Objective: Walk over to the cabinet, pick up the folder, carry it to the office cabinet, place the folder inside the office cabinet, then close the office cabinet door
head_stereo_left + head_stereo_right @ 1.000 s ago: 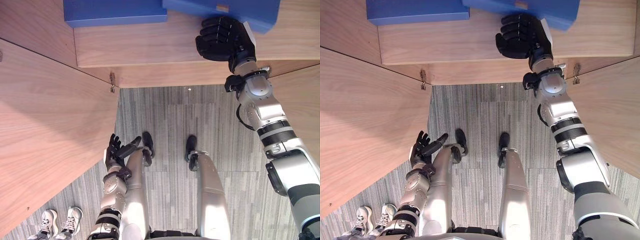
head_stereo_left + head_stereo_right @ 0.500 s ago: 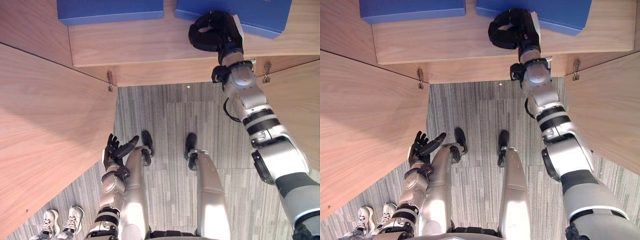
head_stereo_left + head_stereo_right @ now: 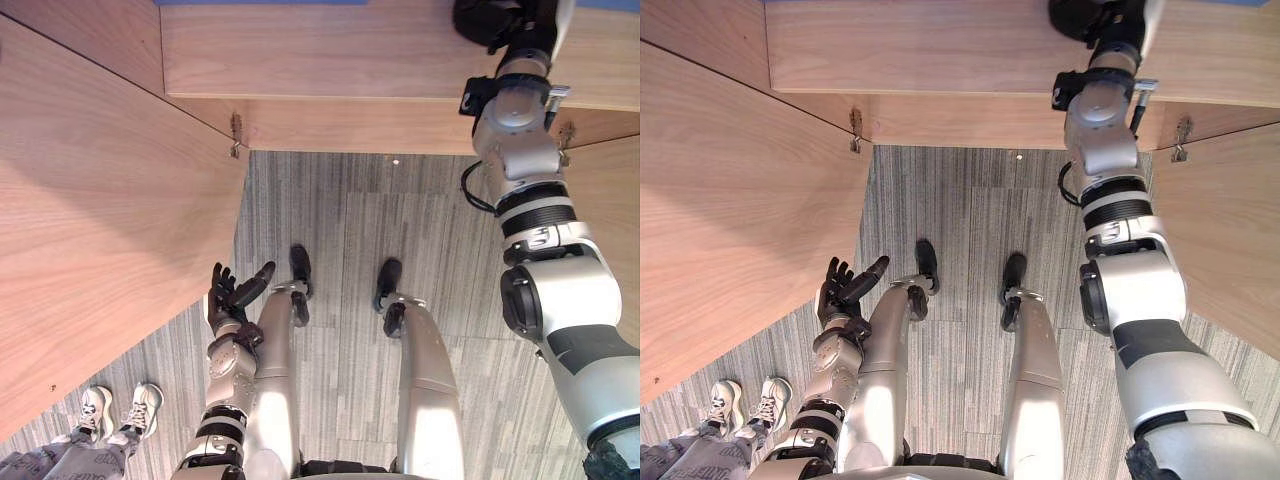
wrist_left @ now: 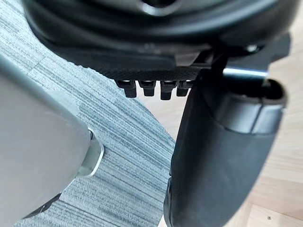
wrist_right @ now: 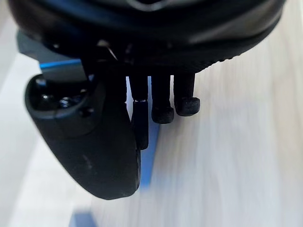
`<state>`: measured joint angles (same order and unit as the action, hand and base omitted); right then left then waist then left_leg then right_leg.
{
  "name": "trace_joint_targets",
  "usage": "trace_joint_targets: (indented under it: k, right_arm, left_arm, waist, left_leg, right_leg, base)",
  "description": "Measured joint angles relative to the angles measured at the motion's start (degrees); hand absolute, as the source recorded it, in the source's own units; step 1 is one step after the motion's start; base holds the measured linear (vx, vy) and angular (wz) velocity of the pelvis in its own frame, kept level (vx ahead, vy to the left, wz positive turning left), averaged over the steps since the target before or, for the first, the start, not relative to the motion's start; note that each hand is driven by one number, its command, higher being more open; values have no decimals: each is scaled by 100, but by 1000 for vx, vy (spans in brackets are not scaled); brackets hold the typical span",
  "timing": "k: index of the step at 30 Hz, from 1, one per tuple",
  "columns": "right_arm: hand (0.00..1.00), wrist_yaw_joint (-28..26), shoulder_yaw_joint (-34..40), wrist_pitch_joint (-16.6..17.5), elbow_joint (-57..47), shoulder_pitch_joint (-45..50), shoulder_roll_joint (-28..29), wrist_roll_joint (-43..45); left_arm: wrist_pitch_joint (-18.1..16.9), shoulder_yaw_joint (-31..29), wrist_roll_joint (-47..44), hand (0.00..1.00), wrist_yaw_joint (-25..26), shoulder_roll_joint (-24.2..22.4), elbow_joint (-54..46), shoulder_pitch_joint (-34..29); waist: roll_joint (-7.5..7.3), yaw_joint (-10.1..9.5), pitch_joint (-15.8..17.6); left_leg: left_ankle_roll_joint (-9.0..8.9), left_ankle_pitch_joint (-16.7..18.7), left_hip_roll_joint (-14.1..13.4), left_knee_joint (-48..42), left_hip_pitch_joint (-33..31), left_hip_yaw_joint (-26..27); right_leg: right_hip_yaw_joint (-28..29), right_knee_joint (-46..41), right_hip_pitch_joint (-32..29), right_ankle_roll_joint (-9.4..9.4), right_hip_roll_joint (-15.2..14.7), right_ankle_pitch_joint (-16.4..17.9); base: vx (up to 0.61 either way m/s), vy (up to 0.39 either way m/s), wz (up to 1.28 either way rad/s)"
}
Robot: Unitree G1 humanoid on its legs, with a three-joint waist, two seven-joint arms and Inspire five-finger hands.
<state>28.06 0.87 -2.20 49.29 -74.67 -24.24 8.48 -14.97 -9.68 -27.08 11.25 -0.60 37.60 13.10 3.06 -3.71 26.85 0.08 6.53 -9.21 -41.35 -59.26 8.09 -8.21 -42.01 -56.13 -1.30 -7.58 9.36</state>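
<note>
One wrist view catches folder (image 5: pixel 146 165) beyond right robot hand (image 5: pixel 90 142).

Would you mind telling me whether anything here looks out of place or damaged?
Nothing stands out. The left door and right door stand open, the shelf looks undamaged with the right hand over it, and the left hand hangs open.

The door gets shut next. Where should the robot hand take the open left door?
Probably the lower edge of the left door, away from the hinge, from the robot's side with the left robot hand: the panel is flat, no handle shows, that hand hangs open nearby.
</note>
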Motion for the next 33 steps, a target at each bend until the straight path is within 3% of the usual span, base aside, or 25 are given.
trace_joint_targets:
  k: [4, 6, 7, 9, 13, 17, 19, 20, 27, 33]
  right_arm:
    - [0, 73, 340, 1, -161, 23, -159, 111]
    - [0, 54, 334, 25, -987, 463, -195, 225]
    - [0, 46, 296, 67, -1612, 880, -195, 289]
    - [0, -136, -5, 467, -3114, 2172, -124, 316]
    - [0, -667, -626, 1166, -4598, 4180, 407, 382]
    - [0, -1540, -1314, 1353, -4693, 6224, 1082, 277]
    - [0, -1816, -1329, 1347, -4163, 6992, 1402, 80]
    - [100, -1868, -1291, 1343, -4028, 7152, 1473, 12]
    - [100, -1946, 7, 1104, -1517, 8170, 2053, -643]
    - [100, -1840, 778, 1024, -489, 8474, 2177, -551]
  left_arm:
    - [5, 1, -1, 100, 6, -82, -87, -3]
    - [22, 11, 1, 100, -12, -142, -102, -6]
    - [42, 13, 1, 100, -18, -162, -100, -16]
    - [95, 38, 9, 100, -76, -229, -92, -149]
    - [178, 122, 96, 100, -254, -182, -20, -564]
    - [226, 249, 486, 100, -416, 44, 341, -1022]
    - [252, 289, 671, 100, -496, 264, 681, -1189]
    - [259, 290, 705, 100, -513, 320, 754, -1243]
    - [367, 220, 1139, 100, -534, 450, 1039, -1805]
    - [390, 190, 1350, 100, -537, 459, 1205, -1918]
  waist:
    - [1, 14, -1]
    - [1, 46, 0]
    - [1, 48, -1]
    - [0, 61, -1]
    - [-26, 174, -24]
    - [-69, 223, -259]
    - [-192, 306, -464]
    - [-235, 321, -540]
    - [-355, 531, -1410]
    - [-362, 646, -1893]
  left_leg:
    - [1, 0, -12, -46, 41, 18]
    - [5, 6, -36, -75, 158, 31]
    - [6, 18, -51, -74, 265, 41]
    - [-8, 119, -107, -39, 691, 63]
    - [-79, 268, -117, 158, 1574, 216]
    - [-134, 218, -96, 741, 2607, 365]
    - [-170, 52, -12, 1350, 3183, 453]
    - [-199, 15, 2, 1518, 3322, 514]
    - [-210, -264, 251, 2932, 4888, 1078]
    - [-225, -440, 439, 3654, 5602, 1332]
  right_leg:
    - [25, -37, 24, -1, 3, -1]
    - [18, -31, 159, -1, 13, -1]
    - [10, -8, 275, -2, 22, 1]
    - [13, 109, 725, 3, 81, 19]
    - [90, 343, 1529, -20, 96, 107]
    - [142, 957, 2485, -65, 169, 20]
    - [183, 1553, 3016, -82, 219, -163]
    - [215, 1717, 3122, -87, 237, -229]
    - [625, 3529, 4617, -257, 340, -926]
    - [870, 4097, 5138, -301, 300, -1139]
  base:
    - [0, 0, 0]
    - [0, 0, 0]
    - [1, -17, -4]
    - [0, -21, -10]
    - [-10, -15, -11]
    - [70, -15, -15]
    - [143, -18, -11]
    - [166, -9, -27]
    - [170, 38, -33]
    - [62, 31, -25]
